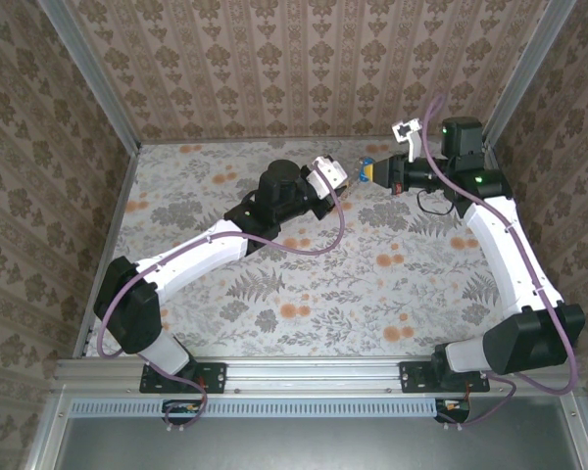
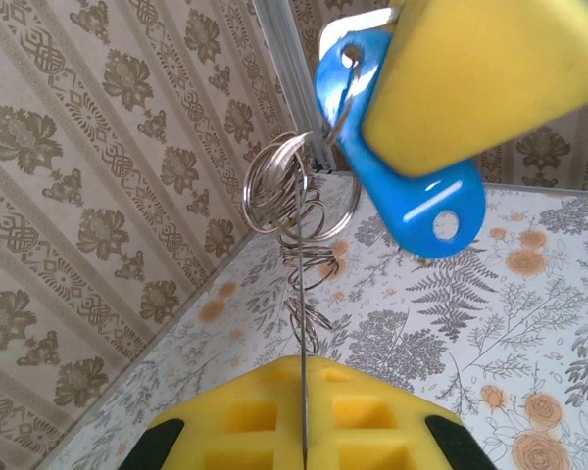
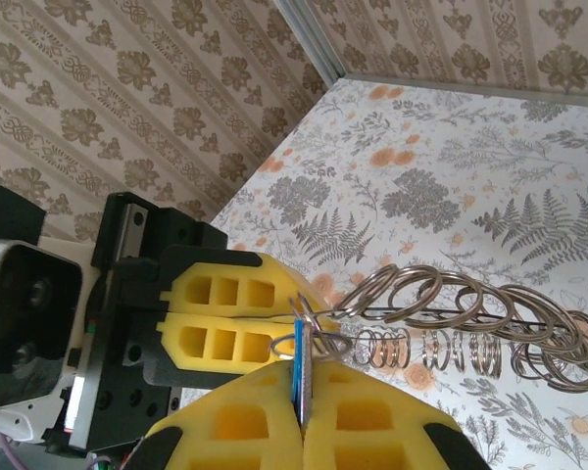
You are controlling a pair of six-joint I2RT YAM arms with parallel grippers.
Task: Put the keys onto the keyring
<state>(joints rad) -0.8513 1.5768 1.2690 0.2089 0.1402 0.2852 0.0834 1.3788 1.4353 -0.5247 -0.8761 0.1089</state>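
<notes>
Left tool (image 2: 302,377): clenched on a thin wire loop of the keyring (image 2: 296,201), bottom centre of the left wrist view. The ring cluster stands above the pads, with the coiled chain hanging behind it.

Right tool (image 3: 301,387): clenched on the blue key (image 2: 412,191), upper right of the left wrist view. A thin wire runs into the hole at the key's upper end.

Both tools meet above the worktop (image 1: 372,284), upper centre of the top view.
</notes>
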